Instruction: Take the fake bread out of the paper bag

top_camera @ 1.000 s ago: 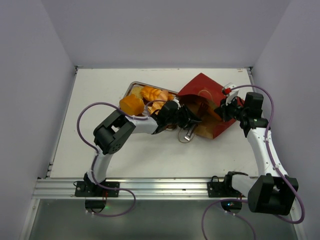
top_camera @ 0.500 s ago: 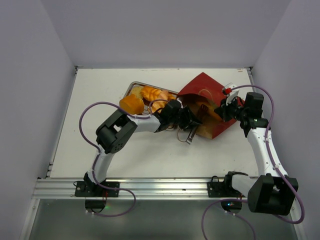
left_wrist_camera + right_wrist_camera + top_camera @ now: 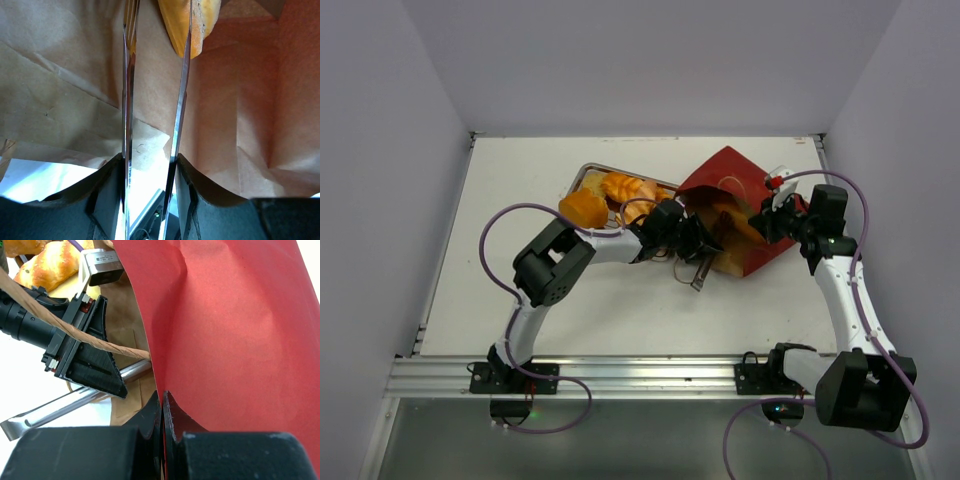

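This is a robotics lab test cell: a white counter point(image 3: 520, 310) is boxed in by plain pale walls point(image 3: 650, 60) behind it and on both sides. Along the counter's near edge, an aluminium rail point(image 3: 630, 375) carries the bolted left arm point(image 3: 545, 272) and right arm point(image 3: 847, 295), both trailing purple cables point(image 3: 483, 245). On the counter, glossy fake bread point(image 3: 623, 187) sits in a metal tray point(image 3: 582, 173).

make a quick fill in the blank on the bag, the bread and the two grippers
1. The paper bag is ___ outside and brown inside.
2. The left gripper, open, has its fingers ___ the bag, near one fake bread piece.
3. The right gripper is shut on the edge of the ___.
4. More fake bread lies in the metal ___.
Missing words: red; inside; bag; tray
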Controlling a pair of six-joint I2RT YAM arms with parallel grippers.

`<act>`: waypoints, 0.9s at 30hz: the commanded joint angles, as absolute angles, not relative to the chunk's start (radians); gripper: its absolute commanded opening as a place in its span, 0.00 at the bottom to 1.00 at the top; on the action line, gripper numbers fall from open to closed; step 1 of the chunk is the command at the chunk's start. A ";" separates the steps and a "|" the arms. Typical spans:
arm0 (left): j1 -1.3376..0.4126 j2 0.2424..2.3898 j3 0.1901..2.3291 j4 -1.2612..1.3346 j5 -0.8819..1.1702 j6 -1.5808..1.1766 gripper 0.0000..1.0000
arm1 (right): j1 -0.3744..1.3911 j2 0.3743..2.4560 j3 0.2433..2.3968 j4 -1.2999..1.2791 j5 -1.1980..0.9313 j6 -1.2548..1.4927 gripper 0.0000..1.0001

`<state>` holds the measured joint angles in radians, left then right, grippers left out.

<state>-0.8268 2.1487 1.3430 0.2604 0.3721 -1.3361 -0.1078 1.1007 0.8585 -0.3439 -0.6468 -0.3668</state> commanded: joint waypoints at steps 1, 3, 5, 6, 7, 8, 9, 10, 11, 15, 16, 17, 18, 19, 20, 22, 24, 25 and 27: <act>-0.824 2.122 1.365 0.247 0.391 -1.284 0.47 | -0.110 1.071 0.853 -0.321 -0.690 -0.356 0.00; -0.824 2.118 1.365 0.241 0.388 -1.269 0.47 | -0.110 1.071 0.853 -0.321 -0.692 -0.356 0.00; -0.822 2.120 1.368 0.241 0.387 -1.266 0.47 | -0.110 1.071 0.851 -0.319 -0.692 -0.356 0.00; -0.822 2.121 1.370 0.244 0.390 -1.266 0.47 | -0.109 1.071 0.851 -0.319 -0.693 -0.356 0.00; -0.822 2.125 1.376 0.245 0.393 -1.266 0.47 | -0.110 1.071 0.851 -0.319 -0.692 -0.356 0.00; -0.822 2.131 1.379 0.245 0.396 -1.266 0.47 | -0.110 1.072 0.851 -0.318 -0.693 -0.356 0.00; -0.822 2.134 1.384 0.247 0.400 -1.266 0.47 | -0.110 1.071 0.851 -0.318 -0.693 -0.356 0.00; -0.822 2.137 1.387 0.247 0.403 -1.267 0.47 | -0.110 1.072 0.851 -0.319 -0.693 -0.356 0.00; -0.822 2.141 1.397 0.250 0.405 -1.267 0.47 | -0.110 1.071 0.851 -0.318 -0.693 -0.356 0.00; -0.822 2.161 1.426 0.270 0.423 -1.285 0.47 | -0.110 1.072 0.851 -0.318 -0.695 -0.356 0.00; -0.822 2.167 1.436 0.276 0.434 -1.292 0.47 | -0.110 1.072 0.850 -0.318 -0.693 -0.356 0.00; -0.822 2.181 1.442 0.279 0.439 -1.304 0.47 | -0.110 1.072 0.850 -0.319 -0.695 -0.356 0.00; -0.822 2.186 1.453 0.287 0.445 -1.310 0.47 | -0.110 1.071 0.850 -0.318 -0.695 -0.356 0.00; -0.822 2.195 1.456 0.293 0.445 -1.322 0.48 | -0.110 1.071 0.850 -0.318 -0.696 -0.356 0.00; -0.822 2.201 1.459 0.293 0.445 -1.327 0.48 | -0.110 1.071 0.850 -0.319 -0.698 -0.356 0.00; -0.821 2.213 1.463 0.298 0.446 -1.338 0.48 | -0.110 1.068 0.850 -0.318 -0.696 -0.354 0.00; -0.821 2.220 1.468 0.298 0.445 -1.345 0.48 | -0.110 1.068 0.850 -0.319 -0.696 -0.354 0.00; -0.821 2.226 1.471 0.298 0.445 -1.348 0.48 | -0.110 1.068 0.851 -0.318 -0.696 -0.356 0.00; -0.819 2.232 1.479 0.288 0.443 -1.347 0.48 | -0.110 1.068 0.851 -0.318 -0.699 -0.356 0.00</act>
